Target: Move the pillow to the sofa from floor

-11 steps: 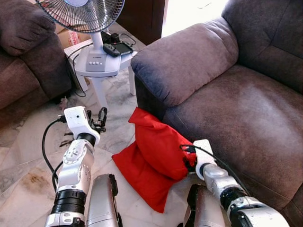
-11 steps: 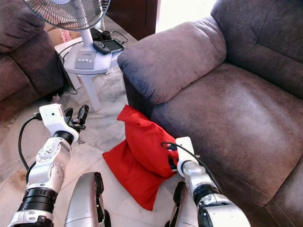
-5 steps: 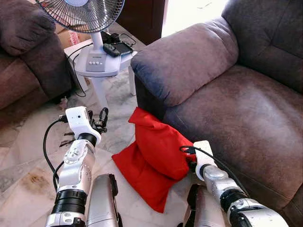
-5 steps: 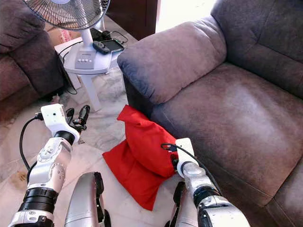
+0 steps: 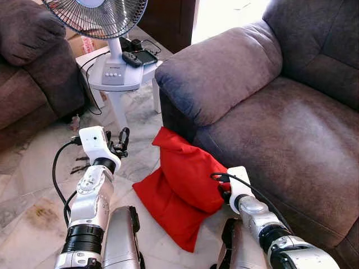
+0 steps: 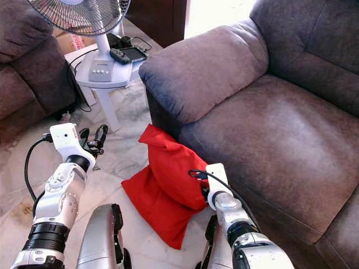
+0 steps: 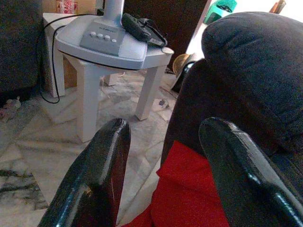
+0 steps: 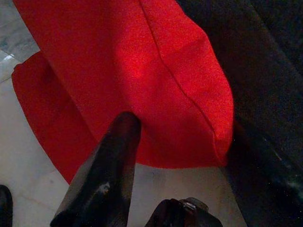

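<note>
The red pillow (image 5: 182,188) lies on the marble floor (image 5: 33,196), slumped against the front of the dark brown sofa (image 5: 280,134) just below its padded armrest (image 5: 219,73), with its lower corner spread flat on the tiles. So the move itself has not begun: the pillow is neither lifted nor yet held. The right gripper (image 8: 182,156) sits low at the pillow's sofa-side edge, its two black fingers spread wide apart; in the right wrist view one finger (image 8: 111,161) lies against the red fabric while the other is a dark shape on the far side of the pillow's bulging corner, beside the sofa base, so that the corner sits between them without being pinched. The left gripper (image 5: 115,141) is raised over the floor on the other side of the pillow, apart from it, and its fingers (image 7: 102,175) are also released, pointing toward the pillow's upper corner and the armrest. Behind it a white side table (image 5: 115,84) carries a standing fan (image 5: 98,17) and a game controller (image 5: 139,57), with a second sofa (image 5: 33,73) on the left. By my reading the approach is nearly finished and what is left is everything that matters: closing on the fabric, raising the pillow clear of the floor, and carrying it over the front edge onto the seat cushion (image 5: 291,145).
</note>
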